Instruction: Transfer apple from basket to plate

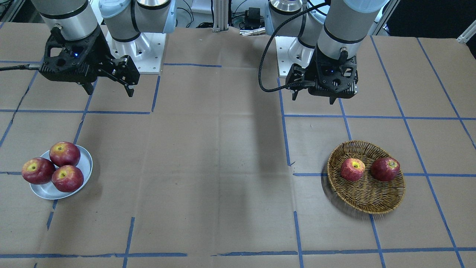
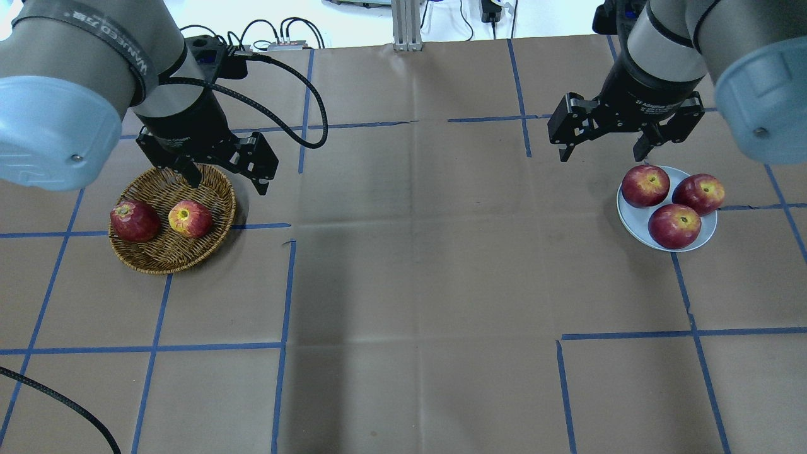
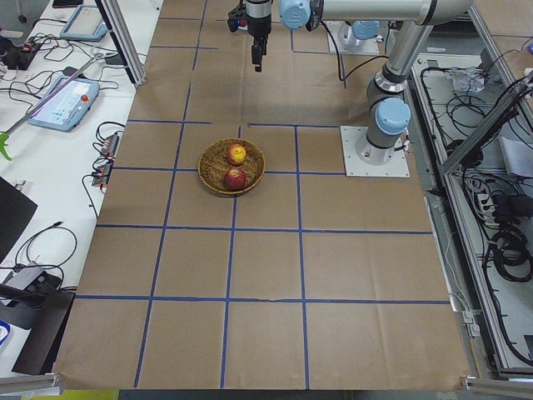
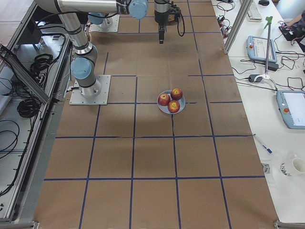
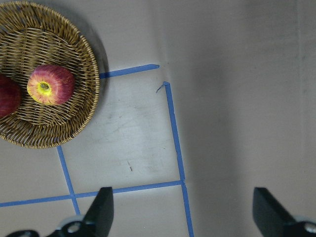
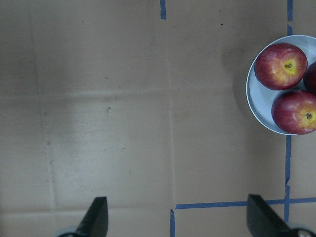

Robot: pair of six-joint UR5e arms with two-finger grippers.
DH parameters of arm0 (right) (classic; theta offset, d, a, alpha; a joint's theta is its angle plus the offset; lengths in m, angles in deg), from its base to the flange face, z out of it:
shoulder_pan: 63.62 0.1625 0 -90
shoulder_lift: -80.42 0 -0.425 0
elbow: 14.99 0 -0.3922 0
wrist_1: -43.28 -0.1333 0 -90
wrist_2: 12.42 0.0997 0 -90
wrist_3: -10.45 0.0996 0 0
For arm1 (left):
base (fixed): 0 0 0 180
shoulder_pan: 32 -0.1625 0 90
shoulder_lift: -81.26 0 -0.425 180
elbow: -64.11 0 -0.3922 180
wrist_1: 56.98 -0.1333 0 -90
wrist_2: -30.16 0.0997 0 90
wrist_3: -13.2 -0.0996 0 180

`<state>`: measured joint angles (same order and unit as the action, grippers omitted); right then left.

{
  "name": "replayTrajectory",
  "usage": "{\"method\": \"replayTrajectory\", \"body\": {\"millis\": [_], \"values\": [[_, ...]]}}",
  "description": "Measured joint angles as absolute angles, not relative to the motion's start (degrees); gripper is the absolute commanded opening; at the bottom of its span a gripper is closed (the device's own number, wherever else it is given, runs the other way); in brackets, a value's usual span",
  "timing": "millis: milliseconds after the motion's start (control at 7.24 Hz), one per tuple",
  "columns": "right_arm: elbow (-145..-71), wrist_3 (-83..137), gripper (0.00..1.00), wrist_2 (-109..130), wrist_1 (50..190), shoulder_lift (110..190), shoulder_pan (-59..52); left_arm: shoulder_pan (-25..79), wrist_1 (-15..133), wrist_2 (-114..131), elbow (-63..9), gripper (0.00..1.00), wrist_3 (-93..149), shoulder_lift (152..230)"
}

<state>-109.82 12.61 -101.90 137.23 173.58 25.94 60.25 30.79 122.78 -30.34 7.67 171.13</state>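
The paler pinkish-red apple (image 1: pixel 352 169) with a yellow stem patch lies in the wicker basket (image 1: pixel 366 208), beside a darker red apple (image 1: pixel 385 169). It also shows in the overhead view (image 2: pixel 190 219) and the left wrist view (image 5: pixel 50 84). My left gripper (image 2: pixel 227 186) hangs open and empty above the table beside the basket, toward the table's middle. The pale blue plate (image 2: pixel 630 214) holds three glossy dark-red apples (image 2: pixel 674 226). My right gripper (image 2: pixel 602 156) hangs open and empty above the table, just on the robot's side of the plate.
Brown paper with blue tape lines (image 2: pixel 287 290) covers the table. The wide stretch between the basket (image 2: pixel 170 261) and the plate is bare paper. Both robot bases (image 1: pixel 143 52) stand at the table's far edge in the front-facing view.
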Motion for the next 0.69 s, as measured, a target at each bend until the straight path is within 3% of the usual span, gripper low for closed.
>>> {"method": "replayTrajectory", "body": {"millis": [691], "values": [[-109.8,12.6,1.00,-101.8,137.3,173.6,25.9,52.8,22.9,122.6,-33.3,0.99,-9.4,174.2]]}}
